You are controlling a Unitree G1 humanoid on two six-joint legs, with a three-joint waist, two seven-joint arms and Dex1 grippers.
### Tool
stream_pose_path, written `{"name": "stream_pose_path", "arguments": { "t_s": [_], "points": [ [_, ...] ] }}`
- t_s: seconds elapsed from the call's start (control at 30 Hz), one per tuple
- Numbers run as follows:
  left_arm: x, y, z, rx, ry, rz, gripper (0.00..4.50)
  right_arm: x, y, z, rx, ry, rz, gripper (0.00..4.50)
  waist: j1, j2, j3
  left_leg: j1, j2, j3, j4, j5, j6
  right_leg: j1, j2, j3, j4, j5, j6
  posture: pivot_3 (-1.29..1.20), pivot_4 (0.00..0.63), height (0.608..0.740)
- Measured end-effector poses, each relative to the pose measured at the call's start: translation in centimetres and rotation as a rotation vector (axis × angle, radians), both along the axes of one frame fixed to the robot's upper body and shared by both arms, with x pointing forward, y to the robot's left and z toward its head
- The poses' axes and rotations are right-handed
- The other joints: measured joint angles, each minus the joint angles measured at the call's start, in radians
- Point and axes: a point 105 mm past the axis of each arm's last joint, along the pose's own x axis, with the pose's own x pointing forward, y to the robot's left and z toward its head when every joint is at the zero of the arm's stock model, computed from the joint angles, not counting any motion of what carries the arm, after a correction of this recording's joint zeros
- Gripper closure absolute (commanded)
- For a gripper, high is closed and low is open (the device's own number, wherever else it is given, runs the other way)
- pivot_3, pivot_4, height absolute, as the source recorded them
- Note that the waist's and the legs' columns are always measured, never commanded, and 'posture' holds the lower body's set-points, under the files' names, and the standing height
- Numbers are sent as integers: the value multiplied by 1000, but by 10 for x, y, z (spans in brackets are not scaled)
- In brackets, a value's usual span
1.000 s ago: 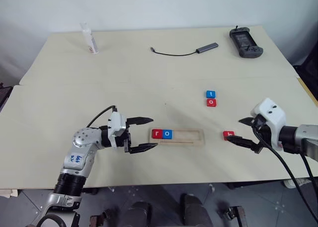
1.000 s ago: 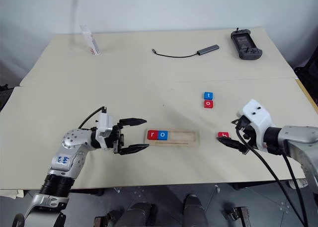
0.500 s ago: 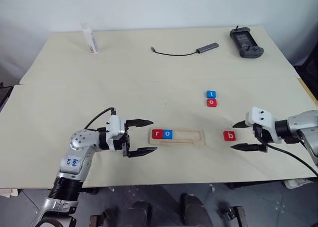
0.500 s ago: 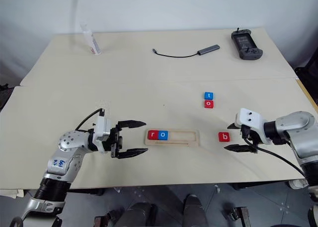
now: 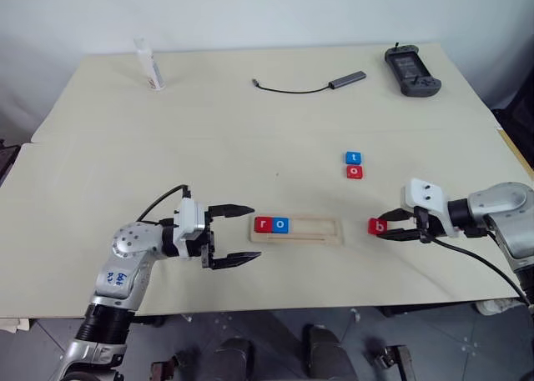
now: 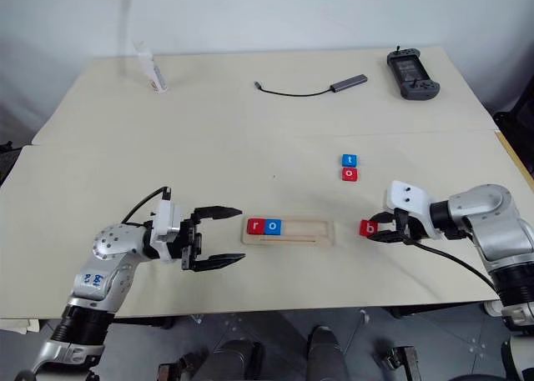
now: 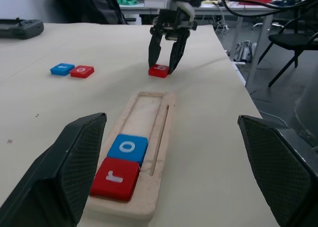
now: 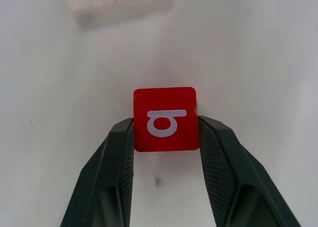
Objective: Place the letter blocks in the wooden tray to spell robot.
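The red "b" block (image 5: 378, 226) is held a little above the table (image 5: 250, 131), just off the right-hand end of the wooden tray (image 5: 310, 231) and in line with the tray's long axis, which runs left to right across the robot's front. The tray already carries a red "r" block (image 5: 264, 224) and a blue "o" block (image 5: 281, 225) side by side at its left end; the remainder of the groove is vacant. The right gripper (image 8: 165, 132) is plainly the nearer of the two and is on the "b" block: its two black fingers (image 8: 119, 152) bracket the block on opposite side faces, pads against the edges, with the block just lifted off the surface. Firm clamping can be confirmed. Judged from this, the coming move is a short carry leftward along the tray's axis to the third position, beside the blue "o". The blue "t" block (image 5: 354, 157) and red "o" block (image 5: 355, 172) sit touching, farther back on the table. The left gripper (image 5: 236, 234) hovers off the tray's left end, fingers spread wide, holding nothing.
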Motion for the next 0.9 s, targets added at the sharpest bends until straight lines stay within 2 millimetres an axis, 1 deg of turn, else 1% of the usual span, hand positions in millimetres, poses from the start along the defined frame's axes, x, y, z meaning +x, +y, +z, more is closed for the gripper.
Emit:
{"name": "stream_pose_path", "arguments": {
  "t_s": [0.07,0.13,0.2,0.27,0.33,0.43,0.53,0.67,0.73,0.77,0.9],
  "points": [
    [1,4,0,3,-3,19,0,0,20,17,38,-14,34,3027,4,0,0,0,1,0,0,0,-1,0,0,0,0,0,0,0,150,740],
    [0,8,-2,2,4,38,0,-4,44,26,71,-9,80,3027,6,0,0,0,1,-1,0,-1,0,0,0,-1,-1,0,-1,0,150,740],
    [-1,11,-5,-2,15,63,0,-5,70,24,94,13,111,3027,5,0,0,0,1,-1,0,-1,0,0,0,-1,-1,1,-1,0,150,740],
    [-3,12,-7,-6,19,77,0,-6,98,14,96,40,139,3027,4,0,0,-1,1,-1,0,-1,0,0,0,-1,-1,1,-1,0,150,740],
    [-6,11,-6,-8,14,82,0,-4,110,4,70,52,127,3027,7,0,0,-1,0,-1,1,-1,0,0,0,-1,-1,1,-1,0,150,740],
    [-9,11,-8,-11,19,97,0,1,116,-1,35,36,101,3027,14,0,0,-1,-1,-2,1,-1,1,0,-1,-2,-1,1,-1,0,150,740],
    [-10,10,-7,-13,15,107,0,6,116,-3,27,25,75,3027,16,0,0,-1,-1,-2,1,-1,1,0,-1,-2,-1,1,-2,0,150,740],
    [-13,10,-6,-16,12,120,0,6,118,-6,24,30,77,3027,13,0,0,-1,-1,-2,1,-1,1,0,0,-2,-1,1,-2,0,150,740],
    [-12,10,-6,-18,11,127,0,6,119,-6,24,33,77,2294,10,0,0,-1,0,-2,1,-1,1,0,0,-2,-1,1,-2,0,150,740],
    [-12,10,-6,-19,12,131,0,5,119,-7,27,39,77,1998,7,0,0,-1,0,-2,1,-1,1,0,0,-2,-1,1,-2,0,150,740],
    [-12,10,-6,-19,11,134,0,1,127,-6,53,59,96,573,2,0,0,-1,0,-2,0,-1,1,0,0,-2,-1,1,-2,0,150,740]
  ]
}}
